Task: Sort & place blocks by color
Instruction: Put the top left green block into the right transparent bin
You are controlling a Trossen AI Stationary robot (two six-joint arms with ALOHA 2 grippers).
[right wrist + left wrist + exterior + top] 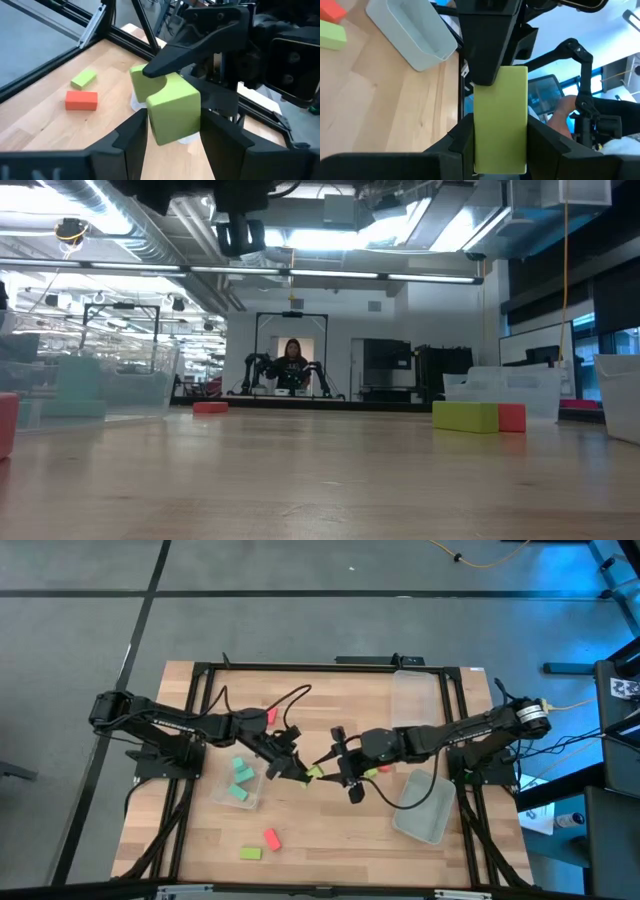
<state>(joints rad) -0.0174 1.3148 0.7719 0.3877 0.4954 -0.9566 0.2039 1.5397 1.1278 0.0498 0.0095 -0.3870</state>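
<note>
Lime block gripped by the left gripper only above the surface's middle

High view: the left gripper [297, 772] and right gripper [330, 762] are met over a lime block [314, 773], beside a clear tub [222, 796] in which teal blocks [241, 773] lie.
Left wrist view: the lime block [500, 120] is clamped between partly closed jaws.
Right wrist view: the block [172, 106] is between part-open jaws, not yet pinched; a red block [81, 100] and a lime one [83, 78] lie on the wooden surface [50, 115].

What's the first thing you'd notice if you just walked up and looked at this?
Right in the middle of the table, the left gripper and the right gripper meet at one lime block that only the left one clamps, like a handoff in the air. Beside the left arm, a clear tub already holds three teal blocks. Near the front edge lie a red block and another lime one.
</note>
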